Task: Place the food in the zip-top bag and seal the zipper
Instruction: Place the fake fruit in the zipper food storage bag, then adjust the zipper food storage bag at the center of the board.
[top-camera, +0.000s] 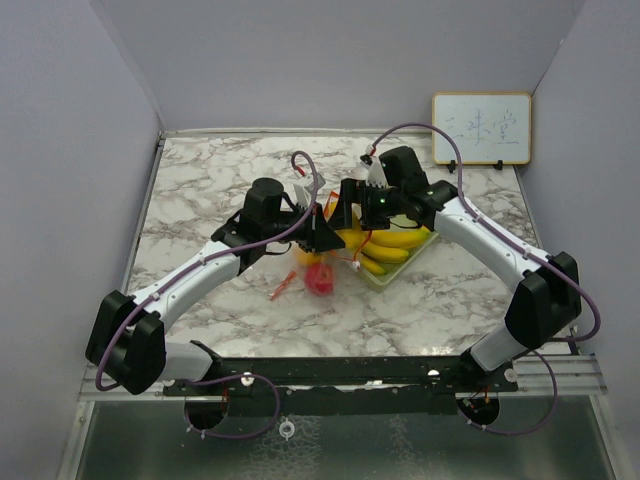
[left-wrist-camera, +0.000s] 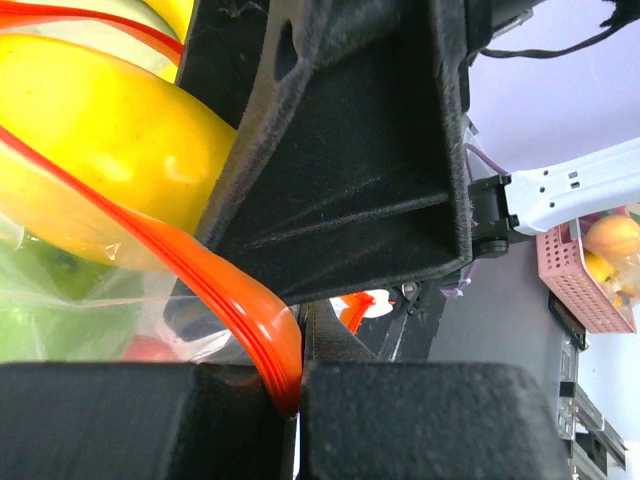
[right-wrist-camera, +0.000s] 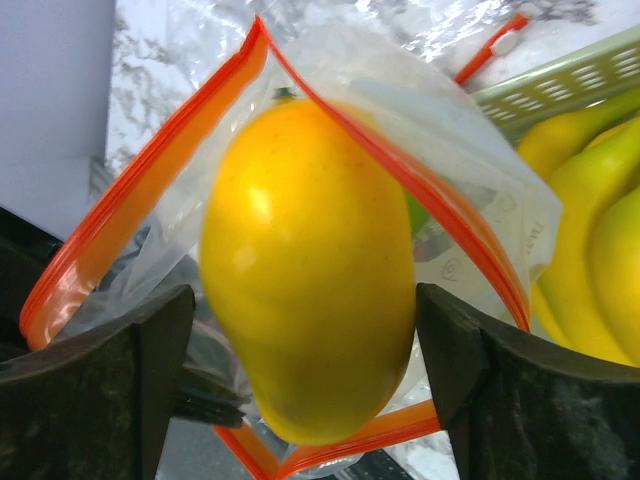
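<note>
Fruit (right-wrist-camera: 305, 270), yellow, glossy, rigid, likely slippery, sits in zip-top bag (right-wrist-camera: 480, 200) mouth left of tray (right-wrist-camera: 580, 80), right gripper (right-wrist-camera: 305, 330) fingers spread beside it, left gripper (left-wrist-camera: 298, 400) pinching zipper strip (left-wrist-camera: 260, 330); take hold across its middle.

One zip-top bag (right-wrist-camera: 490, 190), one tray (right-wrist-camera: 570, 80), one red fruit (top-camera: 319, 279)

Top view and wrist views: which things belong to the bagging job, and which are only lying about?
Job: bag, yellow fruit at its mouth, red fruit.
Lying about: green tray holding the bananas, whiteboard, pink basket.
</note>
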